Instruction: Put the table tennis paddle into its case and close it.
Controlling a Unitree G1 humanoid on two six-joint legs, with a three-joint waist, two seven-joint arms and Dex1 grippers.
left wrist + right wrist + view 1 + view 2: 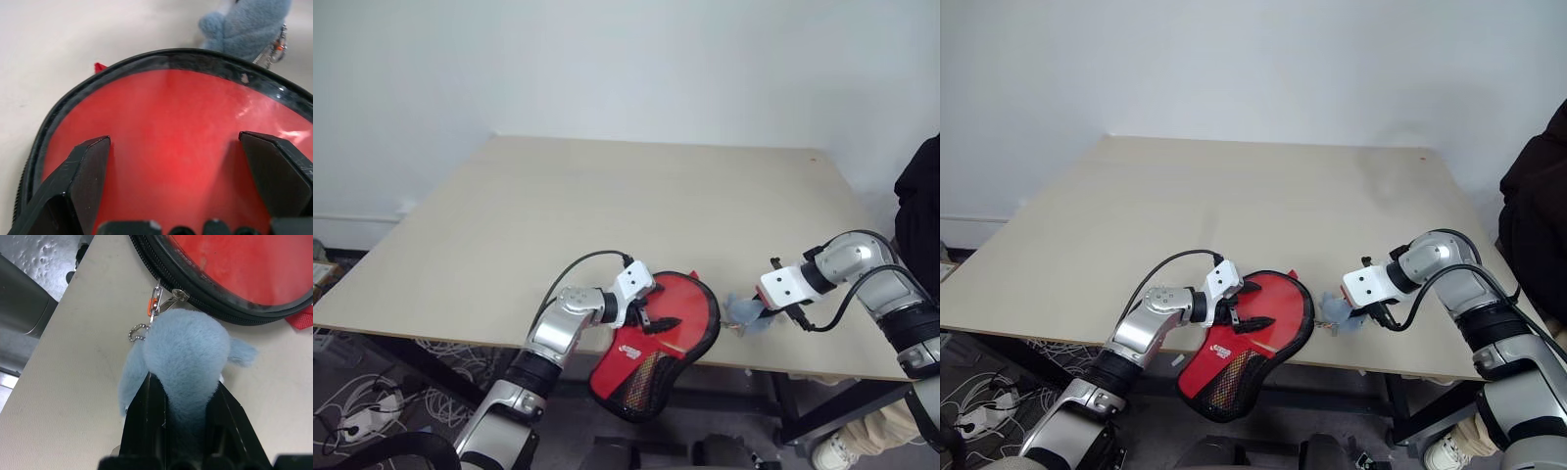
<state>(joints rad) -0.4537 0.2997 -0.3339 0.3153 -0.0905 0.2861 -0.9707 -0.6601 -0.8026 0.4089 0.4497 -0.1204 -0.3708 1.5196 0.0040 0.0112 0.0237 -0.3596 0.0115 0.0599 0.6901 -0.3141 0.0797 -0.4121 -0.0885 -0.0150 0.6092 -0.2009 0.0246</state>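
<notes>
1. Red case (656,343) lies at the desk's (607,206) near edge, its handle end hanging off that edge.
2. Paddle face seems to sit inside the case under the clear pocket; cannot tell for sure.
3. Left gripper (658,306) rests over the case's round face, fingers spread wide, holding nothing.
4. Right gripper (188,399), just beside the case's round end, is pinched narrow on the fluffy blue-grey charm (188,357) chained to the zip pull (171,301).
5. Judgement: press the case flat with the left, draw the charm along the zip line, no yanking.
</notes>
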